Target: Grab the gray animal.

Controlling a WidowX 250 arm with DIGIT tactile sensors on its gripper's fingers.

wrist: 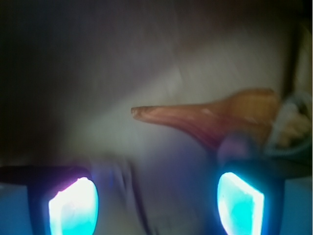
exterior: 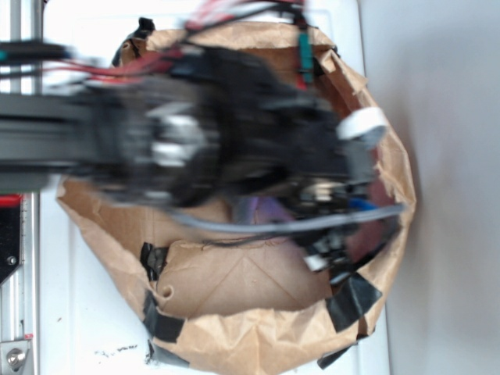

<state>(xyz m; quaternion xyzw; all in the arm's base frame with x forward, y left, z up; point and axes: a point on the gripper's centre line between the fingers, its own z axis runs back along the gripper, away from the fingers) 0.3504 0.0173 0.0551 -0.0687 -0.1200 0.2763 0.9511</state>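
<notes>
In the wrist view my gripper (wrist: 156,198) is open, its two glowing cyan pads (wrist: 73,208) far apart at the bottom. A blurred grey fuzzy mass, which I take for the gray animal (wrist: 166,181), lies between and just beyond them, with a lilac blob (wrist: 238,147) near the right pad. Whether the pads touch it I cannot tell. The orange-brown seashell (wrist: 215,115) lies farther on, pointing left. In the exterior view the blurred arm covers the jaws, and only a lilac patch of the animal (exterior: 262,209) shows beneath it.
Everything sits inside a crumpled brown paper bowl (exterior: 234,289) patched with black tape (exterior: 351,301). Its raised walls ring the arm (exterior: 234,133) closely. A white surface (exterior: 86,328) surrounds the bowl, with a metal rail (exterior: 16,312) on the left.
</notes>
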